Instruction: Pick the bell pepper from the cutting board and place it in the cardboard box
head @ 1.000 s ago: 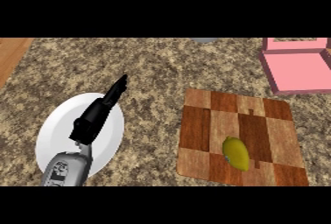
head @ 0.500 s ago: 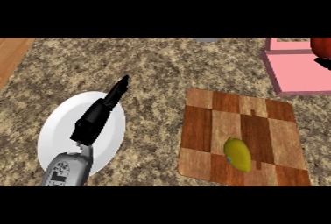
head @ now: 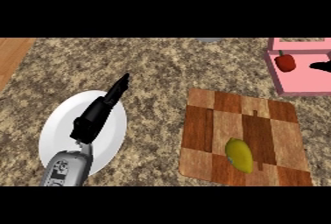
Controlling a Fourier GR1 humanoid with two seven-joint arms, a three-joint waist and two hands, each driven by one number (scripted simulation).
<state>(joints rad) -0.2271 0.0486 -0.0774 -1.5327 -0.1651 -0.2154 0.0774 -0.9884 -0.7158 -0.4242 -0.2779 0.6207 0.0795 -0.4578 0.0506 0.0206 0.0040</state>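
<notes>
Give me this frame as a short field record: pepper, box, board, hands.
pepper: red, inside the box, apart from the right hand
box: pink, upper right, partly cut off by the view's edge
board: wooden, holds only a yellow fruit
left hand: fingers straight, over the white plate
right hand: only a tip shows at the right edge, over the box
</notes>
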